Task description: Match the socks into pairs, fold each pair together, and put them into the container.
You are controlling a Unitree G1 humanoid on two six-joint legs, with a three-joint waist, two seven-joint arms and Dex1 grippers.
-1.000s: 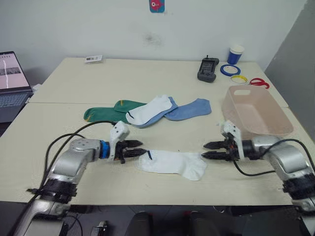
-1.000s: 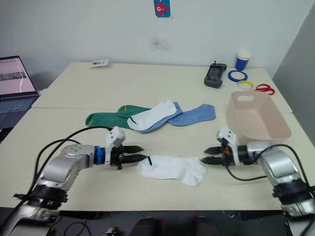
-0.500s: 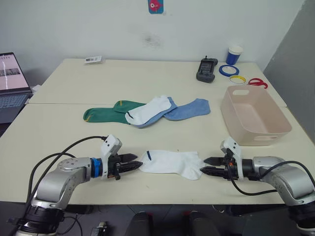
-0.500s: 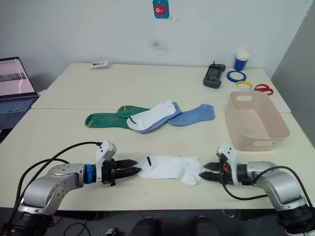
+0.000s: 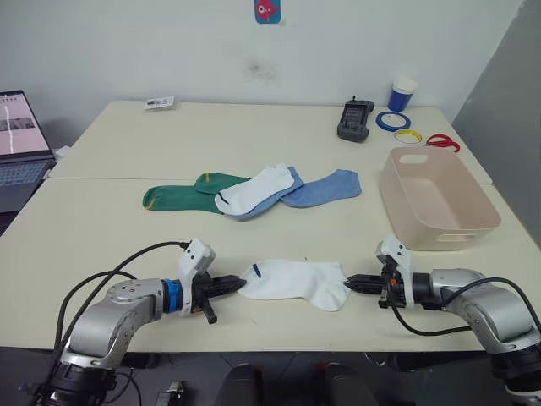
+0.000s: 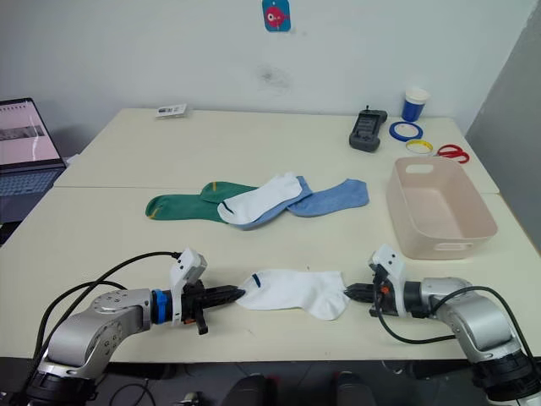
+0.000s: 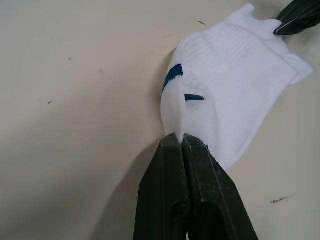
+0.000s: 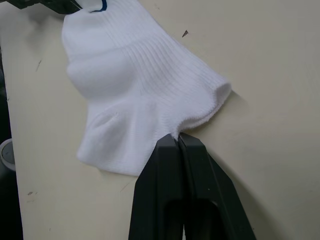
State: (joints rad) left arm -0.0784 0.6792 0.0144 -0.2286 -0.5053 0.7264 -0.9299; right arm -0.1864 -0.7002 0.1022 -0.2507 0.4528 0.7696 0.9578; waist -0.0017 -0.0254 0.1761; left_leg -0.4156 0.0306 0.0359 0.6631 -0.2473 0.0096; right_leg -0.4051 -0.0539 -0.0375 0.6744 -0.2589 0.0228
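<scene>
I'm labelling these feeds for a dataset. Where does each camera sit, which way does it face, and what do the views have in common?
Left and right eye views: on the head, facing forward and down over the table; both arms show, with the pile of socks and the container beyond.
Left wrist view: looks along the left gripper, pinching the white sock.
Right wrist view: looks along the right gripper, pinching that sock's other end.
Shared: all views show the white sock; each wrist view catches the opposite gripper's tips.
</scene>
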